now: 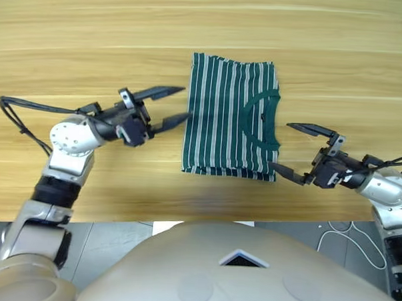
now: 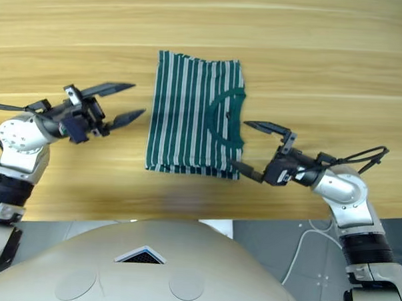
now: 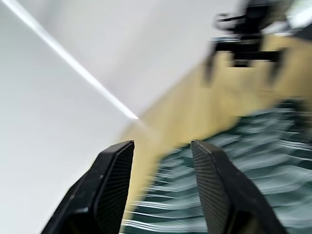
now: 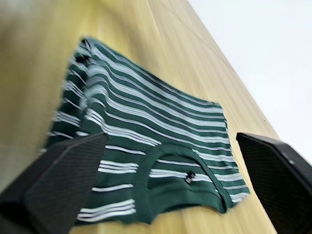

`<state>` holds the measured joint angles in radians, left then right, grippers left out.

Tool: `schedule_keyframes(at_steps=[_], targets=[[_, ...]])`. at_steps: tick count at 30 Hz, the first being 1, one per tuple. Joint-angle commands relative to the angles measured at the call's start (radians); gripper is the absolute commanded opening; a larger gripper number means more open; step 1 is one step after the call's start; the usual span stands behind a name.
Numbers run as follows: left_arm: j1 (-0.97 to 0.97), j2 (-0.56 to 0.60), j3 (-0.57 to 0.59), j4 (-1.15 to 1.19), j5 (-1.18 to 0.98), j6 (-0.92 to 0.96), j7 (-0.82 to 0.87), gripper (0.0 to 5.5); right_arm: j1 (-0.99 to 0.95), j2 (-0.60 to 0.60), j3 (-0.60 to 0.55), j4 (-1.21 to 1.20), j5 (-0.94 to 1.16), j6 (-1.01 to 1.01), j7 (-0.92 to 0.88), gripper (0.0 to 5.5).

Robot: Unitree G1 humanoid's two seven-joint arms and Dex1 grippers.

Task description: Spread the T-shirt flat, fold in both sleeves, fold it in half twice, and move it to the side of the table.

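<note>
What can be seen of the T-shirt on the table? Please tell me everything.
The T-shirt is dark green with thin white stripes and looks like soft knit cloth. Its collar is plain green and faces the robot's right. No sleeves stick out; it is folded into a rough rectangle and lies flat on the wooden table, with slight wrinkles. It sits between the open left gripper and the open right gripper. One finger of each comes close to its edge; contact cannot be judged.
</note>
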<state>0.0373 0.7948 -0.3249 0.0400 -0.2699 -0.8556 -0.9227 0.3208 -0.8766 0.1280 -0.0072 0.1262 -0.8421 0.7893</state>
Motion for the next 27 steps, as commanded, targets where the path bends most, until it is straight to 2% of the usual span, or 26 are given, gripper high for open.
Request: schedule_keyframes(at_steps=[1, 5, 10, 15, 25, 27], targets=[[0.062, 0.105, -0.035, 0.019, 0.084, 0.04, -0.112, 2.18, 0.054, -0.039, 0.002, -0.023, -0.048, 0.003, 0.029, 4.88], [0.058, 0.102, -0.044, 0.09, 0.211, 0.052, -0.118, 2.18, 0.048, -0.027, 0.011, 0.01, -0.169, 0.036, 0.017, 4.88], [0.024, 0.064, -0.043, 0.148, 0.329, 0.068, -0.074, 2.88, -0.003, 0.005, 0.034, 0.064, -0.352, 0.115, -0.037, 4.92], [-0.006, 0.029, -0.065, 0.18, 0.394, 0.062, -0.04, 3.58, -0.014, 0.003, 0.063, 0.069, -0.396, 0.139, -0.063, 4.92], [-0.04, -0.005, -0.122, 0.176, 0.391, 0.053, -0.056, 4.99, -0.018, -0.011, 0.1, 0.051, -0.373, 0.136, -0.067, 3.09], [-0.047, -0.008, -0.14, 0.184, 0.4, 0.051, -0.061, 5.13, -0.019, -0.012, 0.103, 0.05, -0.37, 0.136, -0.069, 2.83]])
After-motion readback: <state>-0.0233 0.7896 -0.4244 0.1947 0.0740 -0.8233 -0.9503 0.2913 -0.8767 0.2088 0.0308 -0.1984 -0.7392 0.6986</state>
